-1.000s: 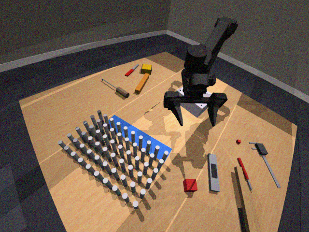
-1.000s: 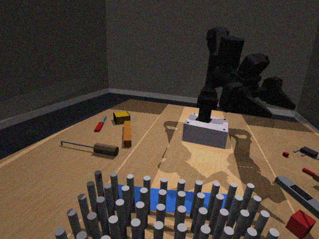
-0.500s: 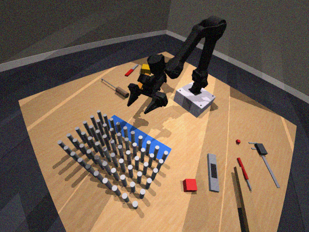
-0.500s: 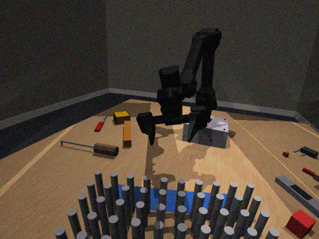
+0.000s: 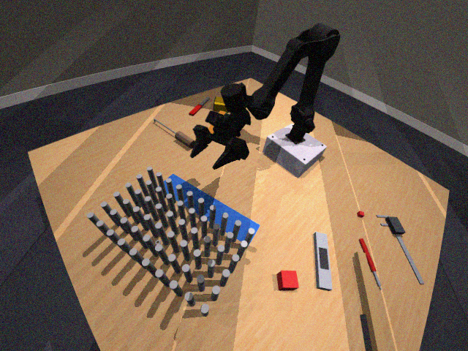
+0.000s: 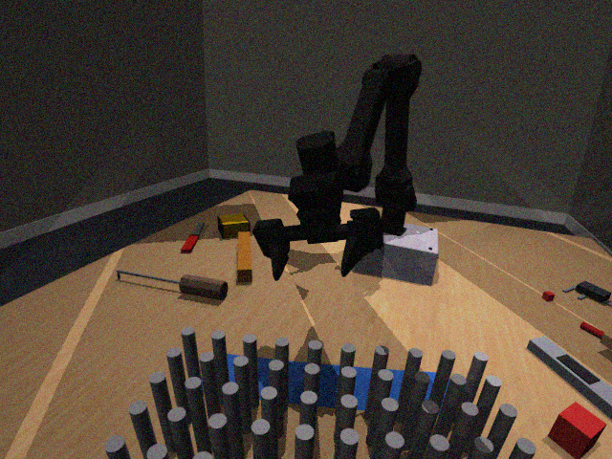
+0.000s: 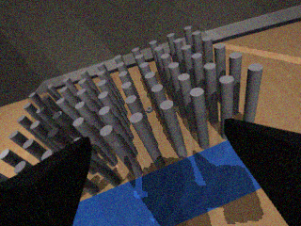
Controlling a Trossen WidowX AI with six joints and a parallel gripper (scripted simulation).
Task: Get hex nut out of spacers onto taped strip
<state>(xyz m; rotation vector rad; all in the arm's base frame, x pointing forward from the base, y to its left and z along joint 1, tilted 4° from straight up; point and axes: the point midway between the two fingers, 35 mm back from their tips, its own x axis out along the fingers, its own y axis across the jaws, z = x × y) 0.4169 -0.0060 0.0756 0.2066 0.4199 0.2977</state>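
Note:
My gripper [image 5: 203,161] [image 6: 311,275] [image 7: 158,134] is open and empty, above the table between the arm base and the blue taped strip [image 5: 247,221] [image 6: 330,385] [image 7: 108,207]. Grey metal spacers [image 5: 204,309] [image 6: 187,340] [image 7: 253,94] stand upright in rows beyond the strip. The small hex nut [image 7: 149,109] lies on the wood between spacer rows; in the exterior view I cannot make it out. A hook tool with a brown wooden handle [image 5: 184,138] [image 6: 202,287] and a thin bent-tip shaft lies on the table to the left of the gripper in the top and exterior views.
An orange bar [image 6: 244,256], a yellow block [image 5: 219,104] [image 6: 233,226] and a red-handled knife [image 5: 195,109] [image 6: 189,243] lie at the back left. A red cube [image 5: 287,280] [image 6: 576,428], grey level [image 5: 320,241], red screwdriver [image 5: 367,254], caliper [image 5: 395,224] and dark rod [image 5: 365,332] lie right.

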